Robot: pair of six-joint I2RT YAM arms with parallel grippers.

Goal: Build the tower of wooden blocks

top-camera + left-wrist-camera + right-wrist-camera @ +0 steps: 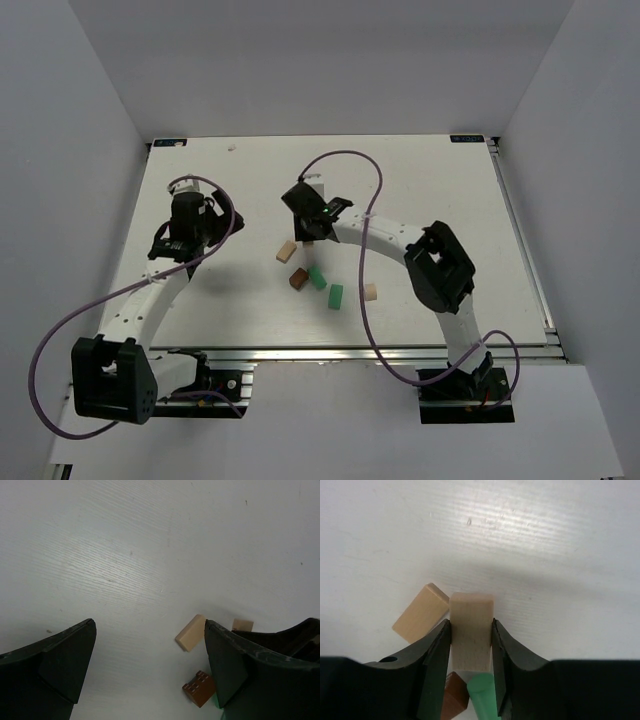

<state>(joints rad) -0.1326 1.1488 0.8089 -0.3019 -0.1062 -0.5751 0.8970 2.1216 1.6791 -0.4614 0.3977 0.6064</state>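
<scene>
Only the right wrist view showed the right gripper (470,626) pinching a smooth, square-edged pale tan block (471,607), second tan block (420,612) lying just beside it, left wrist view showed the left gripper (150,630) spread wide, notched dark brown block (199,688) near one finger, overhead view showed a mint green block (317,277) loose among scattered pieces mid-way across the white grained table (450,180)

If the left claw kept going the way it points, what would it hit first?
Probably the bare table: the left gripper points down at it, open, nothing between its fingers. A tan block lies beside one finger and might get clipped; depth is unclear.
</scene>
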